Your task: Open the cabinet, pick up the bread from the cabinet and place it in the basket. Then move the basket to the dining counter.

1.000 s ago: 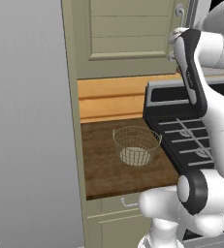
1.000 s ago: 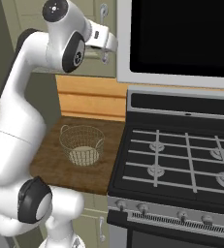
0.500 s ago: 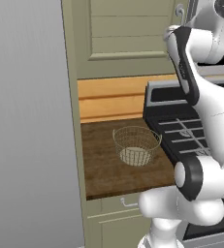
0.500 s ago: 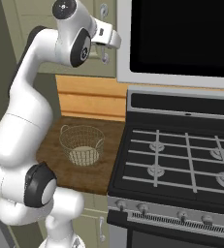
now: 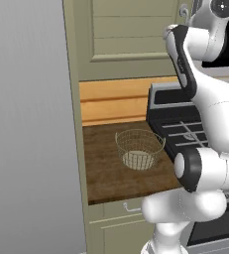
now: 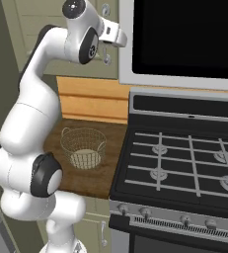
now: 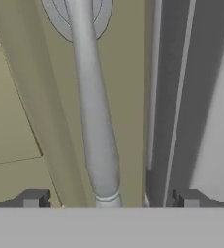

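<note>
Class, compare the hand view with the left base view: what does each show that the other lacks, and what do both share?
Hand view alone: the open gripper, one dark fingertip on either side of the silver handle, seen close up. Left base view alone: the basket upright on the dark wood worktop, the stove beside it and the arm reaching up. Both: the olive-beige cabinet, door closed.

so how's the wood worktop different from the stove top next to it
The worktop is flat, brown wood grain; the stove top is black with raised grey grates and burners. The worktop carries a pale wire basket; nothing stands on the stove top. The stove top has a row of knobs along its front, the worktop a plain edge over an olive drawer. Both sit side by side at about the same height, the worktop below the closed cabinet.
</note>
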Motion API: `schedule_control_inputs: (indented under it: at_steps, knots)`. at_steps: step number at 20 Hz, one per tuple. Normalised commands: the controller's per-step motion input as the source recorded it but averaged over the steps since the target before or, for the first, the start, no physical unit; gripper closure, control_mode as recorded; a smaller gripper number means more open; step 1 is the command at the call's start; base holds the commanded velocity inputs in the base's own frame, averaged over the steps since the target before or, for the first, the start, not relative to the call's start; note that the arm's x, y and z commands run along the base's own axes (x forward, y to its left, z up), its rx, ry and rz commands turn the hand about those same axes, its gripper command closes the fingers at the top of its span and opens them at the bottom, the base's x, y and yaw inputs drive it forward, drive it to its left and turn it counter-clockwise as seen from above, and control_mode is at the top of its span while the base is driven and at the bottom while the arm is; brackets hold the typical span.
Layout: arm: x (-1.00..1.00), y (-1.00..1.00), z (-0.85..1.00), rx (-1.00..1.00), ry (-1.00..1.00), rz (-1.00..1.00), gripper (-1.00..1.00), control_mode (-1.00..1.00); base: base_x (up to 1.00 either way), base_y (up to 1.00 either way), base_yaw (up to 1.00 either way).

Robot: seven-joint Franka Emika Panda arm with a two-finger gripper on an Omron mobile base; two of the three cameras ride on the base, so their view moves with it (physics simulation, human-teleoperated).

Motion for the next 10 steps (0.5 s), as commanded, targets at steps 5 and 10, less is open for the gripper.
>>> schedule_control_inputs:
  at_steps: [5, 10]
  knots:
    - [0.35, -0.13, 0.00, 0.00, 0.00, 0.00, -1.00, -1.00, 0.00, 0.00, 0.00]
    - [0.26, -0.02, -0.02, 0.00, 0.00, 0.00, -1.00, -1.00, 0.00, 0.00, 0.00]
